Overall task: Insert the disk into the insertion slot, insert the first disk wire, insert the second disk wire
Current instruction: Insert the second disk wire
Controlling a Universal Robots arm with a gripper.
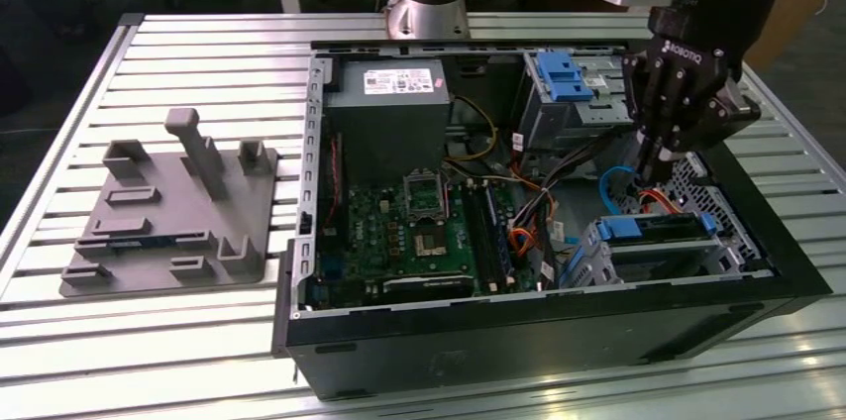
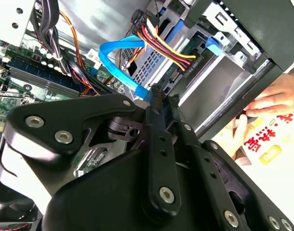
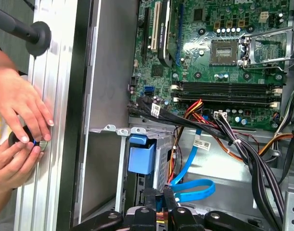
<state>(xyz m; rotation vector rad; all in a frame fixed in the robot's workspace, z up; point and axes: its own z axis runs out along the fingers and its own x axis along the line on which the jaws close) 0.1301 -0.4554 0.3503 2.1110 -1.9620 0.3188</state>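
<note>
Two steps look done: the disk (image 1: 657, 228) sits in the insertion slot (image 1: 595, 260), lower right of the exterior view, with a red-yellow-black wire (image 2: 168, 48) plugged in. My pincer (image 2: 164, 95), pressed nearly together, seems to pinch the blue wire (image 2: 115, 48) by its end. Seating it, I judge, calls for squaring the plug to the disk's port.

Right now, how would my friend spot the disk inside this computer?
Find the open black computer case on the slatted table. In its corner below the tool, a silver perforated insertion slot holds the disk. Its bright blue frame wraps a flat grey slab, unlike the other grey bay with one blue tab.
</note>
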